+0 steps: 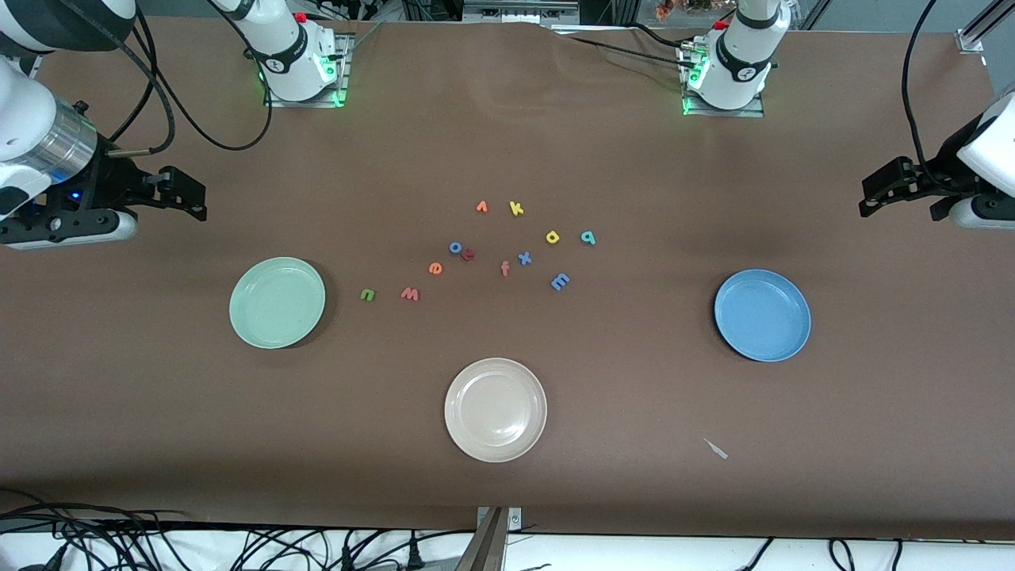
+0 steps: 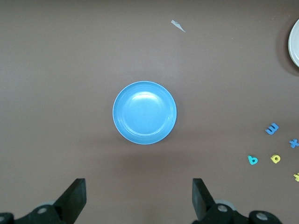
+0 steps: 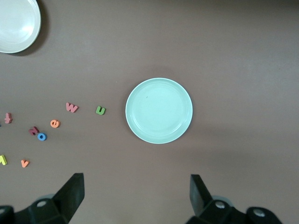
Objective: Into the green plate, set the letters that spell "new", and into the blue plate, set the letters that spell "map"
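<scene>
Green "n" [image 1: 367, 294] lies just beside green plate [image 1: 277, 302], toward the other letters; right gripper [image 1: 187, 196] nearer, jaws spread, empty. Left gripper [image 1: 882, 189] likewise spread, probably waiting.

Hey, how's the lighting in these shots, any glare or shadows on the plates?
Front view: even overhead light, a soft sheen on the beige-white plate, a thin shadow along the green plate's rim. Left wrist view: a pale highlight on the blue plate, a faint shadow on the table beside it. Right wrist view: the green plate looks washed out, with a soft shadow alongside.
</scene>
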You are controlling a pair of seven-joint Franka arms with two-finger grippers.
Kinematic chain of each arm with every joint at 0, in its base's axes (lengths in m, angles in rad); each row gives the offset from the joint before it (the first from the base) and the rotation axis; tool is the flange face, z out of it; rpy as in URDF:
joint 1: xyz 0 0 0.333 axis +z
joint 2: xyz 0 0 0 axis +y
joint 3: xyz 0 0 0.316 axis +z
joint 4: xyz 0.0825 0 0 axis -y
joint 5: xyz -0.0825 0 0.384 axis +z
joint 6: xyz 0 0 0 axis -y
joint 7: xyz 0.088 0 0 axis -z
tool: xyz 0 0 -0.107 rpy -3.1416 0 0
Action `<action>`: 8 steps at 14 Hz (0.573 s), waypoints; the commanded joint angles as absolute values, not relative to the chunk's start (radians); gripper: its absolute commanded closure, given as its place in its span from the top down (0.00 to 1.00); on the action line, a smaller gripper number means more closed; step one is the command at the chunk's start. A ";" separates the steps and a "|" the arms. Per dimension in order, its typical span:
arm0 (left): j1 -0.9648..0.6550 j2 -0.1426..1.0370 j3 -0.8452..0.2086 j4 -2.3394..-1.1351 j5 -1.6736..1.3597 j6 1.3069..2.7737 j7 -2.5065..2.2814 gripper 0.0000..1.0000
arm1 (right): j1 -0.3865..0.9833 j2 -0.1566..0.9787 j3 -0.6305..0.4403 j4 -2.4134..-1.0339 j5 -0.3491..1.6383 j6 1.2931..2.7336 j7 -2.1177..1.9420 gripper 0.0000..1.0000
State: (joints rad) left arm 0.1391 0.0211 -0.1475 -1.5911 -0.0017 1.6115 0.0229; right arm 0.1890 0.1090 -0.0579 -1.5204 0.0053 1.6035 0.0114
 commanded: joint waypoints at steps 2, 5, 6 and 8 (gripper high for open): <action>0.146 0.000 -0.152 -1.612 -0.012 1.626 0.043 1.00 | 0.190 0.098 -0.058 -1.520 -0.006 1.595 0.005 1.00; 0.146 0.000 -0.152 -1.612 -0.012 1.626 0.043 1.00 | 0.189 0.104 -0.058 -1.514 -0.005 1.598 -0.008 1.00; 0.146 0.000 -0.152 -1.612 -0.012 1.626 0.043 1.00 | 0.189 0.104 -0.058 -1.513 -0.005 1.598 -0.008 1.00; 0.146 0.000 -0.152 -1.612 -0.012 1.626 0.043 1.00 | 0.189 0.104 -0.060 -1.517 0.000 1.595 -0.005 1.00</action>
